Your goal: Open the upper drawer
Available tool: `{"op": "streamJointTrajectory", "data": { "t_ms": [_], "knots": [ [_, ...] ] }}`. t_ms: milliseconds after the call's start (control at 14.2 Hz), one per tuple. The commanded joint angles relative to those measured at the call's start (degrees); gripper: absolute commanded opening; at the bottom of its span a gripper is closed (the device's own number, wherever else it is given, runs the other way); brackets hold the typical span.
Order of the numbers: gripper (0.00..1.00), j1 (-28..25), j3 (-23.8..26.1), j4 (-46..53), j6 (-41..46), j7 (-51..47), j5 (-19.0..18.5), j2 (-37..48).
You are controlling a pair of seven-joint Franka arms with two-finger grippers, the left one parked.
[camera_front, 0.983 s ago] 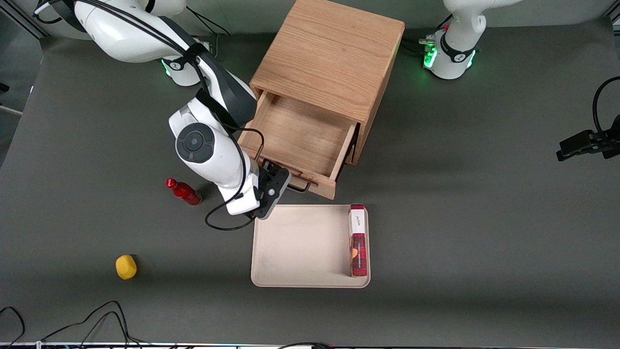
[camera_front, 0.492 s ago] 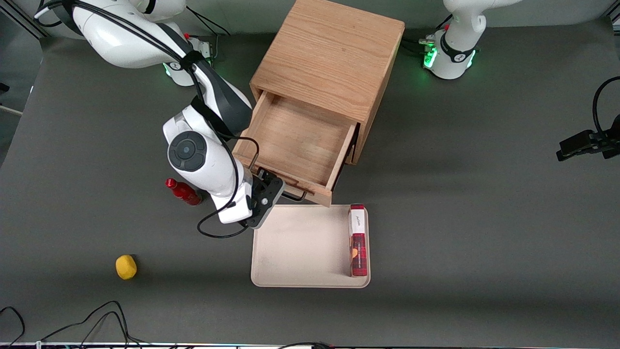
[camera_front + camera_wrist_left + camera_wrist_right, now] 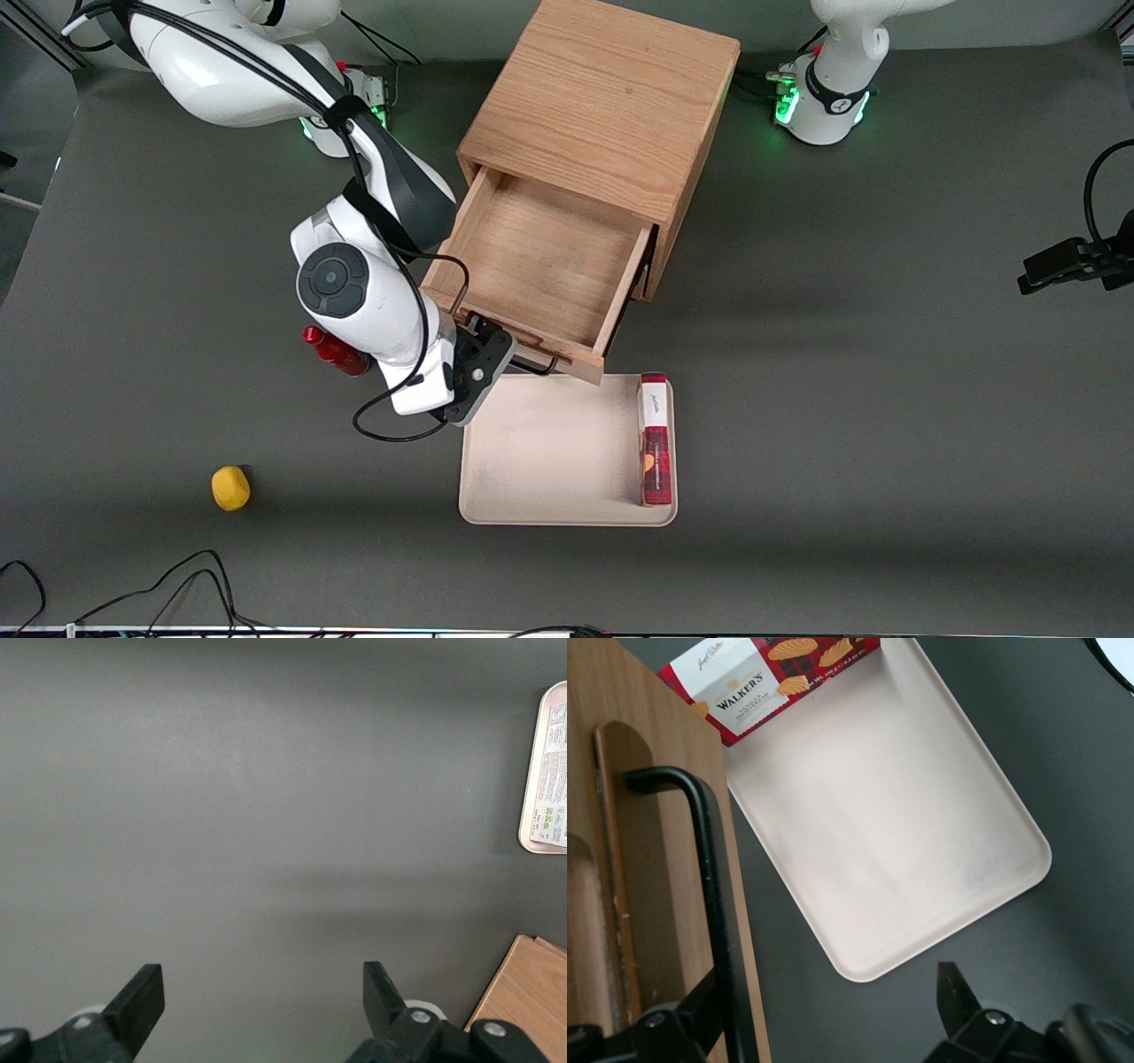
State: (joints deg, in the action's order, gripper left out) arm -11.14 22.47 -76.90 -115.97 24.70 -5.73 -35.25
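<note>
Over the last second the gripper (image 3: 498,347) has drawn the light oak upper drawer (image 3: 540,266) farther out of its wooden cabinet (image 3: 611,97), toward the front camera. Its fingers straddle the wide black wire handle (image 3: 709,895); they are open and do not clamp it. Keep pulling straight along the slides. The cream plastic tray (image 3: 540,452) lies near on the dark grey surface (image 3: 886,399), leaving little room.

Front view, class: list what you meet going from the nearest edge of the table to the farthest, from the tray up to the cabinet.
Tray → gripper at the black handle → pulled-out upper drawer → cabinet.
</note>
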Motion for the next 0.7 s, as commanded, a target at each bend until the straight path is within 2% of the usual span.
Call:
{"op": "streamJointTrajectory", "data": {
  "t_ms": [0, 140, 632],
  "knots": [
    [1.0, -0.11, -0.41, 3.16, 2.15, 0.97, -1.22, -1.14],
    [1.0, -0.02, -0.41, 3.16, 3.12, 0.44, -1.13, 0.17],
    [1.0, 2.26, -0.14, 2.64, 14.79, -4.65, -0.52, 6.85]
  ]
}}
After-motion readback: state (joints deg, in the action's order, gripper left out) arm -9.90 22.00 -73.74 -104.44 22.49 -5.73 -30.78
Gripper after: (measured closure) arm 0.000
